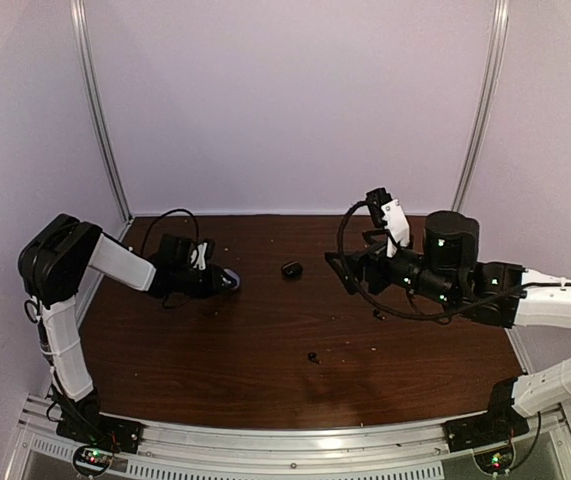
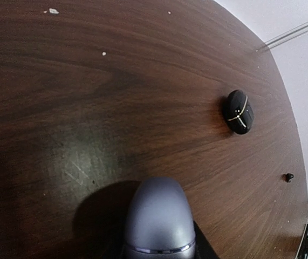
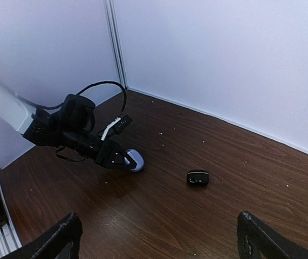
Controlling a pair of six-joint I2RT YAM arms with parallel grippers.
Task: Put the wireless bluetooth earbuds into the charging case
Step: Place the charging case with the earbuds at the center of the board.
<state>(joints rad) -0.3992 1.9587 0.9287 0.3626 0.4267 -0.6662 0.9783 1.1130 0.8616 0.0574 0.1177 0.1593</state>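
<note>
Lavender case (image 2: 159,221) gripped by left pincer (image 1: 221,281), right pincer (image 3: 159,238) spread, black case (image 2: 238,111), perhaps bud (image 2: 289,177)

The left arm (image 1: 120,262) bends at a raised elbow and stretches out low, with the left gripper (image 1: 223,282) pinched tight on a lavender-silver charging case (image 3: 136,159). The right arm (image 1: 555,302) reaches in level from the side. On the right gripper (image 3: 158,218), the fingers (image 3: 62,237) are spread wide and empty.
</note>
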